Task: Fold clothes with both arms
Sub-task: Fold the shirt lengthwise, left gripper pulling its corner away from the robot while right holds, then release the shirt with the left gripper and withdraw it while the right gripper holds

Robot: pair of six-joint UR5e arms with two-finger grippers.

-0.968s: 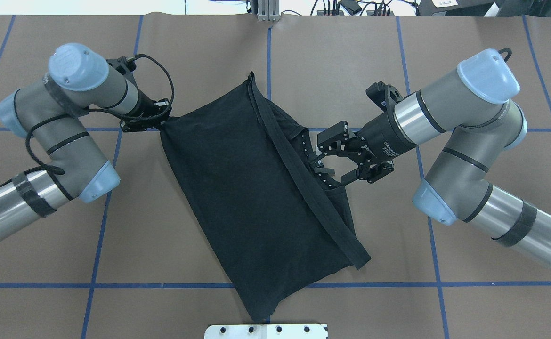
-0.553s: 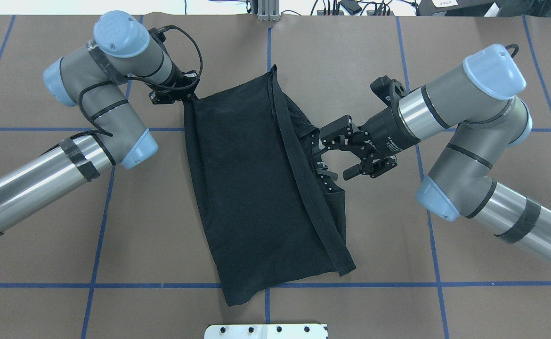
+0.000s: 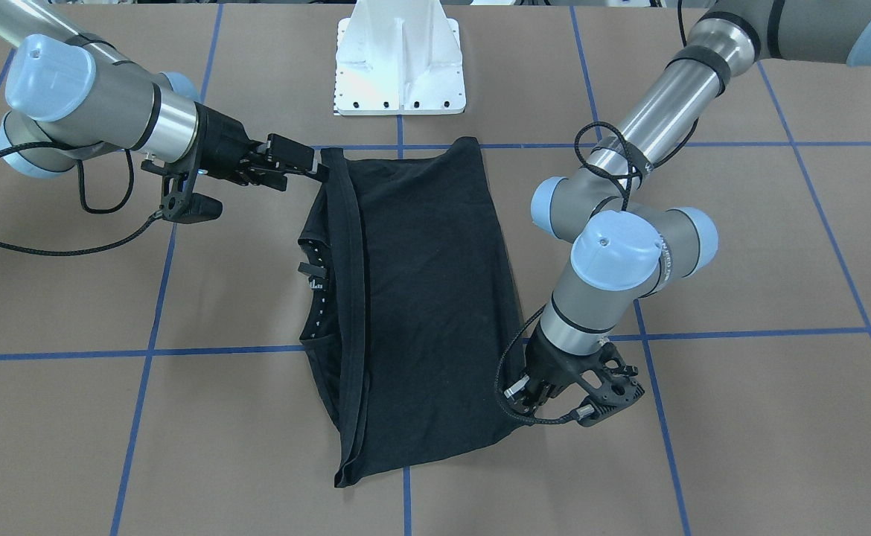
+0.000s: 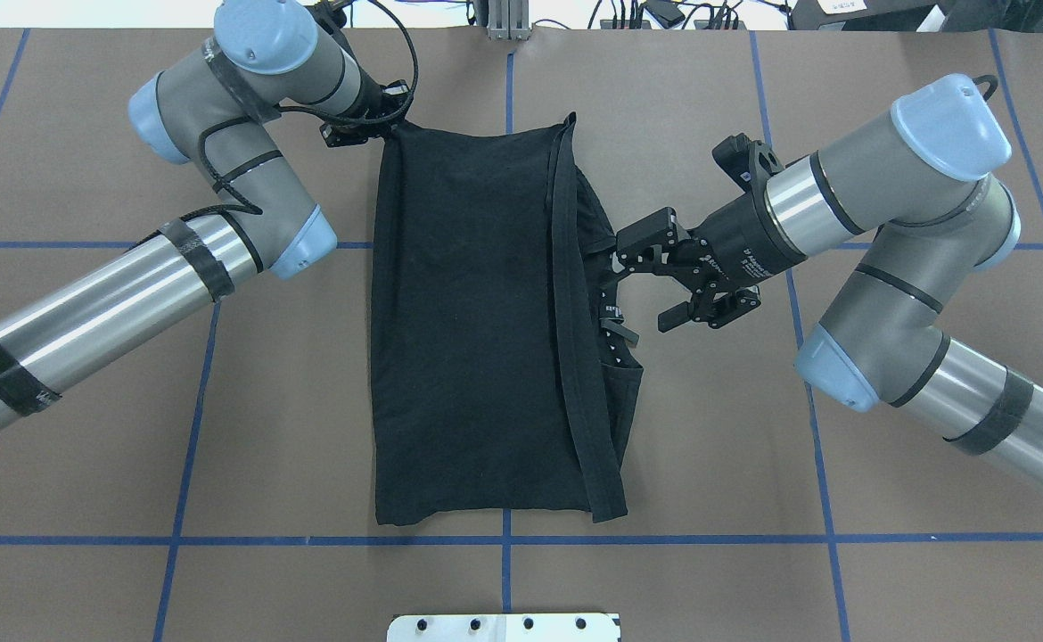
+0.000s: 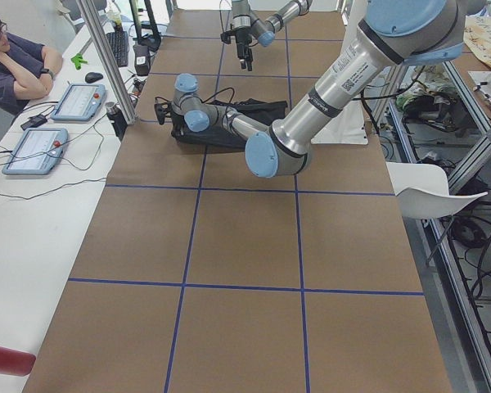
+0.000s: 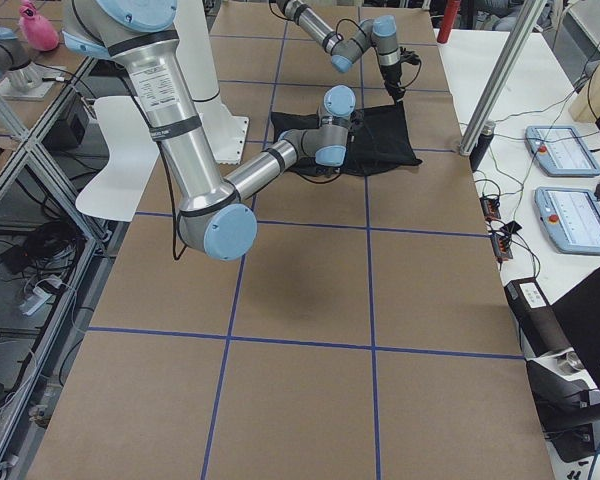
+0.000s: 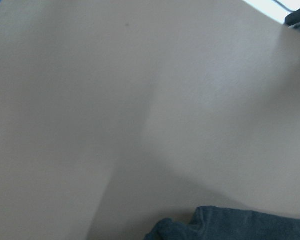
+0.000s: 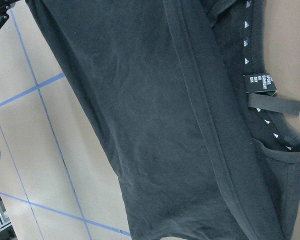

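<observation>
The black T-shirt [image 4: 468, 339] lies folded lengthwise in a long strip across the table's middle, with its collar and neck label [image 8: 262, 90] facing my right arm. No chest graphic shows. My left gripper [image 4: 377, 129] is shut on the shirt's far left corner, seen from the front at the shirt's [image 3: 420, 298] near right corner [image 3: 516, 391]. My right gripper [image 4: 642, 290] hovers open just beside the collar edge with nothing between its fingers; from the front, the right gripper [image 3: 301, 173] is near the shirt's corner. A bit of cloth [image 7: 240, 225] shows in the left wrist view.
The brown table cover carries a grid of blue tape lines [image 4: 664, 539]. The white base pedestal [image 3: 398, 59] stands at the robot's edge. A person [image 5: 16, 57] sits at a side desk with control tablets [image 5: 37, 147].
My left arm swung away from the robot with the corner in its grip, pulling the slanted shirt straight. The right gripper stayed open and shifted slightly.
</observation>
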